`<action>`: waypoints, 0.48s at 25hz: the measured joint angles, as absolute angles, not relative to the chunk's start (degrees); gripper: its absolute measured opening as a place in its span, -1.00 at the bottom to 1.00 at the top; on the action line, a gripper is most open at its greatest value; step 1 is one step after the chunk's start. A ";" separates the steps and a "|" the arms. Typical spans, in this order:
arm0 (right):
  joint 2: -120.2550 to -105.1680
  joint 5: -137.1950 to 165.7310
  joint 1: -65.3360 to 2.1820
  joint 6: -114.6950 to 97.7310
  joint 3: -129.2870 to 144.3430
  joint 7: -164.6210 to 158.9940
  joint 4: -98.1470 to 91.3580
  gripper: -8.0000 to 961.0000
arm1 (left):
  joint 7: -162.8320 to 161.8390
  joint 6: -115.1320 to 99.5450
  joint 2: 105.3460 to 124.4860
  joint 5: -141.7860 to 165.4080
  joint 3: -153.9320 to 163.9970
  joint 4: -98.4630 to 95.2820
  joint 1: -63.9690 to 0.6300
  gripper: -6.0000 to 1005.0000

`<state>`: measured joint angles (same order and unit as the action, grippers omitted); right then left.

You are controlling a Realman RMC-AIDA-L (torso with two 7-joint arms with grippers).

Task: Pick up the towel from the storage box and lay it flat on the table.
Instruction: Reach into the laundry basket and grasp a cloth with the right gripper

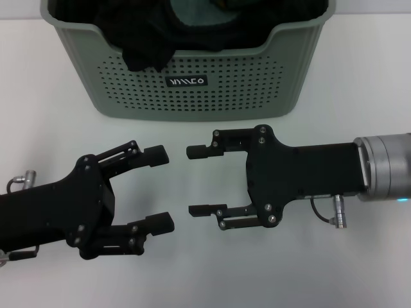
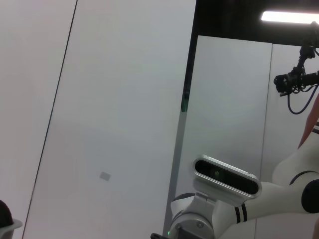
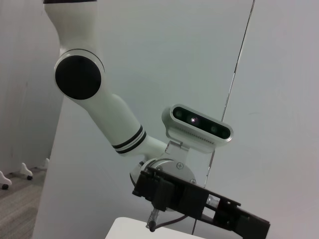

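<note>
The storage box (image 1: 192, 83), pale green with perforated walls, stands at the far side of the white table (image 1: 205, 276). Dark cloths are heaped inside it. A black cloth (image 1: 149, 54) hangs over the dipped front rim, and a greenish cloth with black trim (image 1: 199, 16) lies behind it. I cannot tell which of these is the towel. My left gripper (image 1: 160, 189) is open just in front of the box, left of centre, holding nothing. Facing it fingertip to fingertip is my right gripper (image 1: 194, 181), also open and holding nothing.
Bare tabletop lies around and below both grippers. The left wrist view looks up at wall panels and the right arm's wrist camera (image 2: 227, 175). The right wrist view holds the left arm's white links (image 3: 99, 109) and its wrist camera (image 3: 202, 128).
</note>
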<state>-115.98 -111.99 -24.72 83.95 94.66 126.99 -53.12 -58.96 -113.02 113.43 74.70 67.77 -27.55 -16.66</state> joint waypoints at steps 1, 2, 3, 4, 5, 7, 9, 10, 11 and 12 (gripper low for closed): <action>-115.98 -111.98 -24.71 83.95 94.66 126.99 -53.11 0.34 | -58.96 -113.02 113.42 74.70 67.80 -27.54 -16.71 0.75; -116.00 -111.97 -24.70 83.95 94.66 126.99 -53.10 0.34 | -58.96 -113.02 113.42 74.71 67.82 -27.53 -16.75 0.75; -116.03 -111.96 -24.70 83.95 94.66 126.99 -53.09 0.34 | -58.97 -113.03 113.41 74.70 67.82 -27.52 -16.75 0.75; -116.05 -111.95 -24.70 83.95 94.66 126.99 -53.08 0.34 | -58.97 -113.03 113.40 74.70 67.81 -27.51 -16.78 0.76; -116.06 -111.95 -24.69 83.95 94.66 126.99 -53.09 0.34 | -58.97 -113.03 113.38 74.70 67.80 -27.51 -16.79 0.76; -116.07 -111.94 -24.67 83.95 94.66 126.99 -53.08 0.34 | -58.97 -113.03 113.33 74.70 67.79 -27.51 -16.89 0.76; -116.07 -111.93 -24.63 83.94 94.66 126.99 -53.03 0.34 | -58.97 -113.03 113.30 74.70 67.74 -27.51 -16.97 0.76; -116.06 -111.92 -24.61 83.94 94.66 126.99 -52.95 0.34 | -58.97 -113.03 113.30 74.70 67.69 -27.53 -17.00 0.76; -116.05 -111.91 -24.60 83.94 94.61 126.99 -52.84 0.34 | -58.97 -113.02 113.29 74.70 67.62 -27.54 -17.02 0.76; -116.03 -111.91 -24.61 83.94 94.54 126.94 -52.75 0.34 | -58.95 -112.99 113.27 74.69 67.57 -27.54 -17.03 0.76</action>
<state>-116.03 -111.91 -24.61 83.94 94.54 126.94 -52.75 -58.95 -112.99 113.27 74.69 67.57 -27.53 -17.03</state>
